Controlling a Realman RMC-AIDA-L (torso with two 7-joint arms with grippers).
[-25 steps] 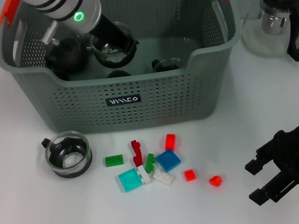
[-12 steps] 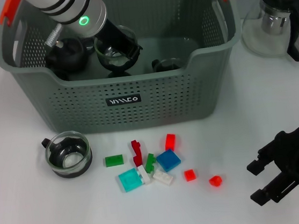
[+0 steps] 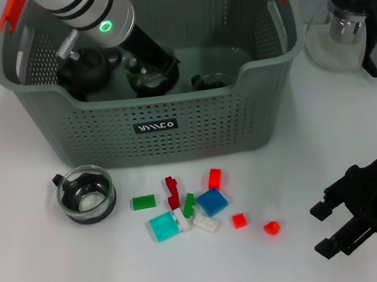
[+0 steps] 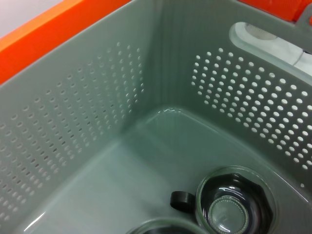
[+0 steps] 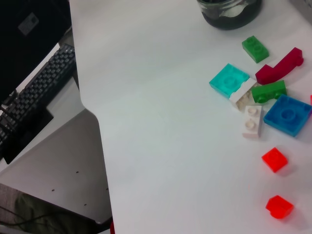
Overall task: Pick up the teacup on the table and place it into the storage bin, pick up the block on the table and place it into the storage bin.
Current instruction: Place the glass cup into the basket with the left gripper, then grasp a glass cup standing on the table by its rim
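The grey-green storage bin (image 3: 193, 123) stands at the back of the table. My left gripper (image 3: 152, 69) reaches down inside it, shut on a glass teacup (image 3: 142, 83) held low near the bin floor. Another teacup (image 3: 85, 194) sits on the table in front of the bin's left corner. Several small blocks (image 3: 191, 212) in red, green, blue, teal and white lie in front of the bin; they also show in the right wrist view (image 5: 287, 113). My right gripper (image 3: 324, 229) hovers open at the front right, apart from a red block (image 3: 271, 227).
Inside the bin are a dark teapot (image 3: 85, 68) and one more teacup (image 3: 209, 81), the latter also in the left wrist view (image 4: 233, 207). A glass kettle (image 3: 349, 24) stands right of the bin. The table's edge (image 5: 95, 146) and a keyboard (image 5: 34, 92) show beyond the blocks.
My left gripper has shifted the held teacup slightly inside the bin. The right arm, the table teacup and the blocks have stayed put.
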